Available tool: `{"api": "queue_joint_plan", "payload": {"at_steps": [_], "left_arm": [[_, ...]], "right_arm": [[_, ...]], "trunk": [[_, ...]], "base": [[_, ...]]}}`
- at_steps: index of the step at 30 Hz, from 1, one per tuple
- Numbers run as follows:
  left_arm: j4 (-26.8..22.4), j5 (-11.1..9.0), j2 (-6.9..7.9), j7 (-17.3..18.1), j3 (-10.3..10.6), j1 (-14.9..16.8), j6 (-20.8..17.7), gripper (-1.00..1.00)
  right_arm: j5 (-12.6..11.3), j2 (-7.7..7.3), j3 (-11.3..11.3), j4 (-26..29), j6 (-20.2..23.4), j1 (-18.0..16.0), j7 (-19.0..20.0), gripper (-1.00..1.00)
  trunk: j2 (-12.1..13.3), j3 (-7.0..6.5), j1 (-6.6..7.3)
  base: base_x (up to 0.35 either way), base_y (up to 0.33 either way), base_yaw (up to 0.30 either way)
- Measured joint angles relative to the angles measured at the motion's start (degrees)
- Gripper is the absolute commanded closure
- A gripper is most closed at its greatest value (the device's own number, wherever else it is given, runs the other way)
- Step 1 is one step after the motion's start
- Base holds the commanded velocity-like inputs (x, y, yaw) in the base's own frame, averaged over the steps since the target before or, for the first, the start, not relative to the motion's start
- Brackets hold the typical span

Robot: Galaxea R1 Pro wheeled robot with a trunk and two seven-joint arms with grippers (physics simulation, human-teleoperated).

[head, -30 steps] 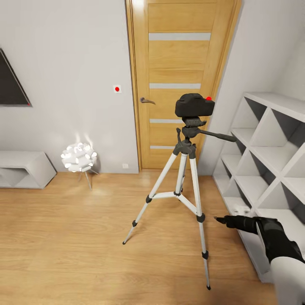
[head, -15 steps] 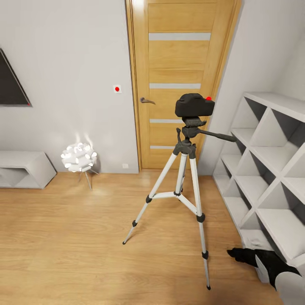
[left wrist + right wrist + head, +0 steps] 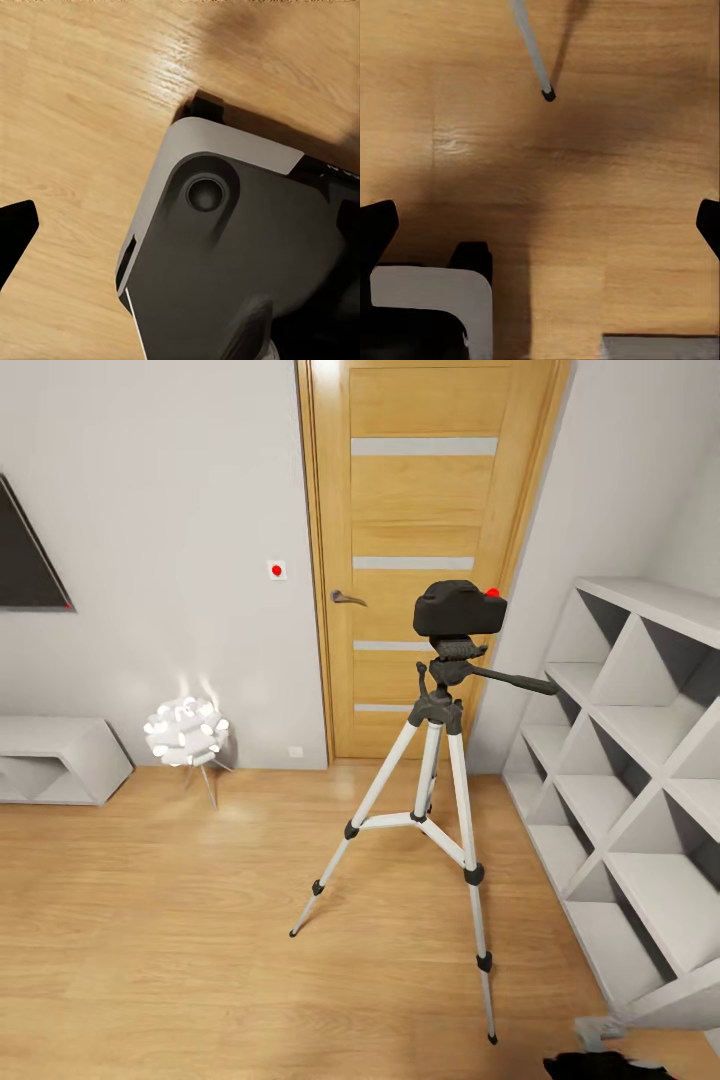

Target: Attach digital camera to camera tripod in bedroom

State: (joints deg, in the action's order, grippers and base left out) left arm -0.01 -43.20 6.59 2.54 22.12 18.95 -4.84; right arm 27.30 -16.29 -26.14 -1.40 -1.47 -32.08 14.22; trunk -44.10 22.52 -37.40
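We note the right gripper spread wide over bare wood floor, holding nothing; the left gripper's opening we cannot tell. Beyond, the camera tripod stands upright, the digital camera seated on its head, before the wooden door.

You're in a room of a home, a lived-in bedroom or sitting space by its furnishings: a light wood plank floor, plain white walls, a honey-coloured wooden door with pale horizontal strips, white cube shelving along the right wall, a low white bench unit and a small glowing white flower-shaped floor lamp.
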Motion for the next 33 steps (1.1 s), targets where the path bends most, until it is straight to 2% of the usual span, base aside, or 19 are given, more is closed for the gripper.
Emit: {"api": "queue_joint_plan", "payload": {"at_steps": [10, 15, 20, 24, 33], "left_arm": [[0.08, -0.05, -0.02, -0.1, 0.0, 0.0, -0.01, -1.0], [0.09, -0.08, -0.13, -1.56, -0.02, 0.0, 0.02, -1.0], [0.09, -0.2, -1.59, -6.43, -0.02, -0.01, 0.37, -1.0], [0.07, 0.08, -2.44, -8.27, -0.02, -0.01, 0.82, -1.0], [0.03, 0.48, -3.08, -8.94, -0.01, -0.01, 1.11, -1.0]], "right_arm": [[0.49, 0.12, 0.0, -0.25, -0.36, 1.87, 0.17, -1.0], [0.55, 0.2, 0.03, -0.3, -0.55, 4.7, 0.16, -1.0], [0.86, 0.54, 0.1, -0.29, -2.32, 10.26, 0.14, -1.0], [0.9, 1.26, 0.06, -0.28, -4.56, 13.55, 0.14, -1.0], [0.69, 2.18, 0.01, -0.32, -6.02, 15.81, 0.16, -1.0]], "trunk": [[0.0, 0.0, 0.0], [0.0, 0.0, 0.0], [0.0, 0.01, 0.0], [0.0, 0.0, 0.0], [0.0, 0.0, 0.0]], "base": [[0.0, 0.0, 0.0], [0.0, 0.0, 0.0], [0.0, 0.0, 0.0], [0.0, 0.0, 0.0], [0.0, 0.0, 0.0]]}}
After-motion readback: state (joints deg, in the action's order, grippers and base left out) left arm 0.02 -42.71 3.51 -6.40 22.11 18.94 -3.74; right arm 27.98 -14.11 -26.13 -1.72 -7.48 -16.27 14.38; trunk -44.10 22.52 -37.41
